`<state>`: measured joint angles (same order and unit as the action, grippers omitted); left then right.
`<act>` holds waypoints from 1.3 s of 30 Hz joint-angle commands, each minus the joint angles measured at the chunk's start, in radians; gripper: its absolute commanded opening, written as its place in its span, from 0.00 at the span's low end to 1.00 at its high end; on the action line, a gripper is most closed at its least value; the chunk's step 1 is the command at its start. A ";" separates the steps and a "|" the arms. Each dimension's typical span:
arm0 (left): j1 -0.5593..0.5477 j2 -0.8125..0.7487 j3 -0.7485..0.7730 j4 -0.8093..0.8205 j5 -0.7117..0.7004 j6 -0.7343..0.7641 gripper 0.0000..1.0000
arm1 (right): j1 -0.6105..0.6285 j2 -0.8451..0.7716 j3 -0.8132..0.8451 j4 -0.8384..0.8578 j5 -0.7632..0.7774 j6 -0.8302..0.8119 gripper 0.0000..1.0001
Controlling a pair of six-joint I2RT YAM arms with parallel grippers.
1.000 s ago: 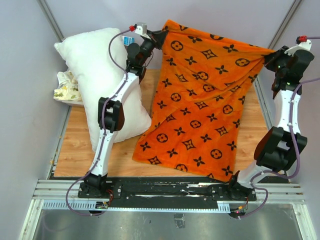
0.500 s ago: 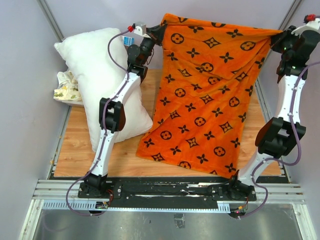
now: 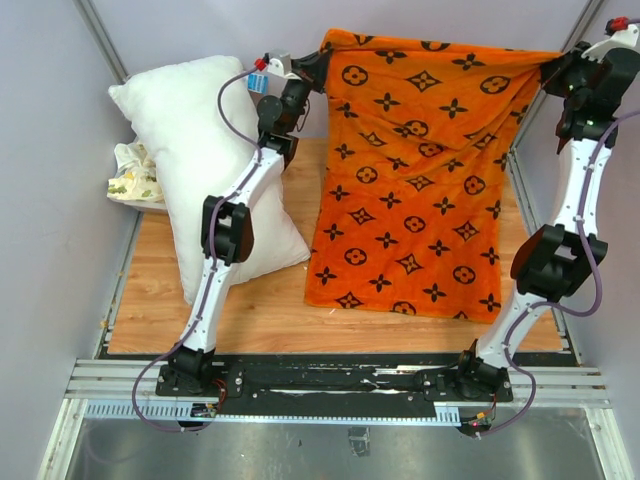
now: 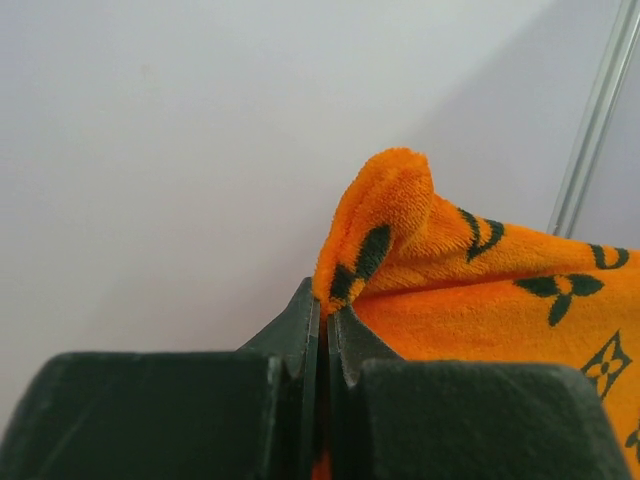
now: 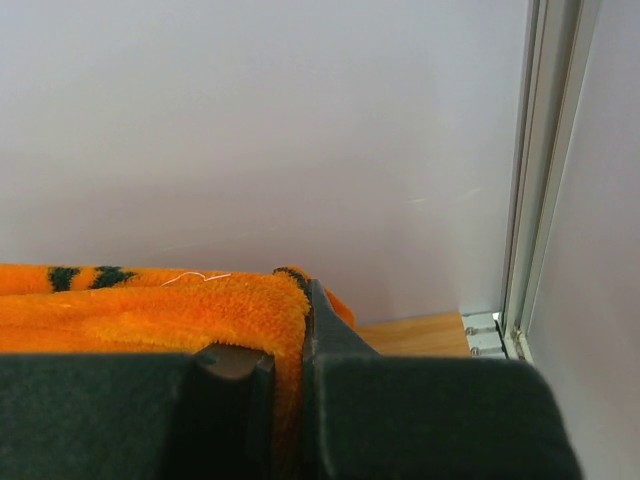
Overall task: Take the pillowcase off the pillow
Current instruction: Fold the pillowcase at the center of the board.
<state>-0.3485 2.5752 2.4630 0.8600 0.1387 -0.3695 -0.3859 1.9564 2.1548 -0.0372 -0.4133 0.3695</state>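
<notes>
The orange pillowcase [image 3: 415,190] with black motifs hangs spread between both arms, its lower edge near the table's front. My left gripper [image 3: 318,65] is shut on its upper left corner, where the orange pillowcase [image 4: 400,240] bunches above the jaws of the left gripper [image 4: 323,310]. My right gripper [image 3: 552,68] is shut on the upper right corner; the pillowcase [image 5: 150,310] folds over one finger of the right gripper [image 5: 292,320]. The bare white pillow [image 3: 190,150] lies on the left, apart from the pillowcase, under my left arm.
A small white printed cloth [image 3: 132,175] sits at the far left beside the pillow. The wooden table [image 3: 250,310] shows in front of the pillowcase. Grey walls and metal posts [image 5: 535,170] close in the back and sides.
Both grippers have lifted the pillowcase higher and the right one has moved back and right, pulling the fabric taut. Its lower edge has drawn back from the front of the table.
</notes>
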 commanded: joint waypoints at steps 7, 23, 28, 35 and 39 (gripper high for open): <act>0.043 -0.041 -0.225 0.170 -0.076 0.070 0.00 | -0.039 -0.098 -0.297 0.126 0.069 0.015 0.01; 0.024 -0.436 -1.139 0.668 -0.041 0.116 0.00 | -0.081 -0.515 -0.928 0.243 0.073 0.121 0.01; -0.002 -0.561 -1.386 0.764 -0.016 0.142 0.00 | -0.085 -0.673 -1.073 0.164 0.130 0.154 0.01; -0.083 -0.730 -1.737 0.833 -0.061 0.261 0.00 | -0.093 -0.876 -1.316 0.104 0.154 0.285 0.01; -0.140 -0.813 -1.886 0.906 -0.096 0.306 0.00 | -0.093 -0.973 -1.397 0.030 0.165 0.318 0.01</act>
<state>-0.4625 1.8503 0.6777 1.5238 0.1406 -0.1608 -0.4480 1.0679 0.8021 0.0429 -0.3210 0.6147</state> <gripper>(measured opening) 0.030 0.053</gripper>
